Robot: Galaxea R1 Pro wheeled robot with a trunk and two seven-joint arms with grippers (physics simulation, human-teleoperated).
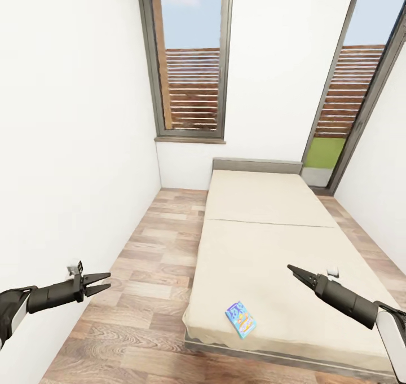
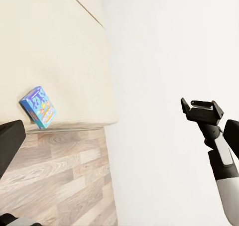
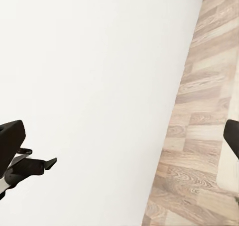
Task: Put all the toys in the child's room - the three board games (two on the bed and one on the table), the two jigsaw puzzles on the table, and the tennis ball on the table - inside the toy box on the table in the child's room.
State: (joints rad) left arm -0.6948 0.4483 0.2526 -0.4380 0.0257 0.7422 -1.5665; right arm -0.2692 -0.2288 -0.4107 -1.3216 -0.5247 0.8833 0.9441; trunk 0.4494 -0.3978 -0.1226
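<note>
A light blue cartoon board game (image 1: 241, 319) lies flat on the beige bed (image 1: 270, 243), close to its near left corner; it also shows as the blue box (image 2: 38, 106) in the left wrist view. My left gripper (image 1: 99, 282) hovers open over the wooden floor to the left of the bed, holding nothing. My right gripper (image 1: 294, 271) is open and empty above the bed, up and to the right of the game. A small white part is mounted at the wrist of the right arm. The table, toy box, jigsaw puzzles and tennis ball are out of view.
A white wall (image 1: 67, 147) stands close on the left, leaving a narrow strip of wooden floor (image 1: 152, 260) between it and the bed. A tall window (image 1: 192, 62) is in the far wall and a glass door (image 1: 344, 119) at the right.
</note>
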